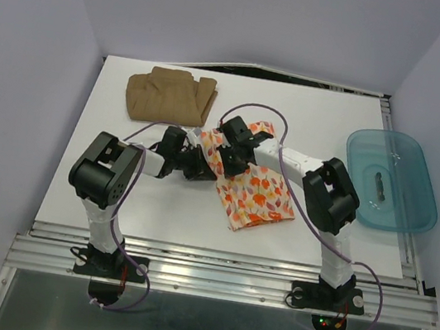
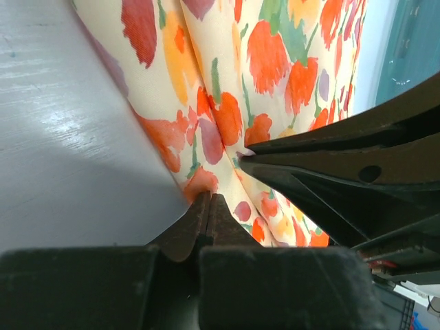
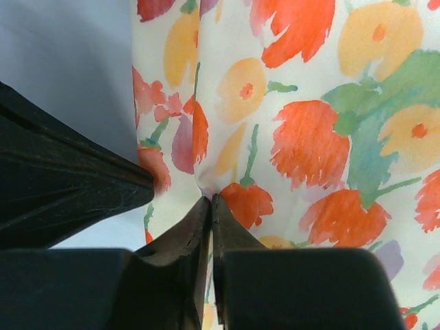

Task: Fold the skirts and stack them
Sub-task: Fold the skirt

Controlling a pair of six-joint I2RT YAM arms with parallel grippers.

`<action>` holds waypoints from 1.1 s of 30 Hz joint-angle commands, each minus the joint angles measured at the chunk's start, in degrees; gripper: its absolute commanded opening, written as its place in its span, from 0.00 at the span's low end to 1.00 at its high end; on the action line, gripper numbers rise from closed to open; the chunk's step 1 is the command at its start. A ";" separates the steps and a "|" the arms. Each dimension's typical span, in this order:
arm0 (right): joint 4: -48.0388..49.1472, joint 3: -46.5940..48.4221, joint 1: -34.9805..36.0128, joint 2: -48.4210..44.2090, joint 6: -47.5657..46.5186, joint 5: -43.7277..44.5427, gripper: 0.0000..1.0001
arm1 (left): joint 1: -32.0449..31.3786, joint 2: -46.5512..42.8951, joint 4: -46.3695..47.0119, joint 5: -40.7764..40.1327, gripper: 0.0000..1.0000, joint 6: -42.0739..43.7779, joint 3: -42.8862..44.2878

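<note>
The cream flower-print skirt [image 1: 255, 194] lies partly folded in the middle of the table, and its cloth fills the left wrist view [image 2: 227, 75] and the right wrist view [image 3: 309, 137]. My left gripper [image 1: 205, 163] [image 2: 210, 198] is shut on its left edge, low by the tabletop. Close beside it, my right gripper [image 1: 231, 155] [image 3: 211, 200] is shut on a bunched pinch of the same skirt. The right gripper's dark fingers [image 2: 323, 161] show in the left wrist view. The plain tan-brown skirt [image 1: 171, 95] lies folded at the back left, away from both grippers.
A translucent teal tub [image 1: 391, 180] rests at the table's right edge, partly overhanging it. Purple cables loop over both arms. The white table [image 1: 114, 198] is walled in by pale panels on the left, right and back.
</note>
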 commanded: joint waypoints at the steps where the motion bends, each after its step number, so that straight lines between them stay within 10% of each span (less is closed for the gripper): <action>1: -0.91 3.27 0.37 0.43 -0.82 2.84 0.04 | -0.36 0.06 -0.27 -0.10 0.00 1.20 2.15; 33: -2.23 7.67 0.89 1.74 5.07 -8.85 0.01 | -0.36 1.02 -3.26 -2.03 0.00 2.96 3.29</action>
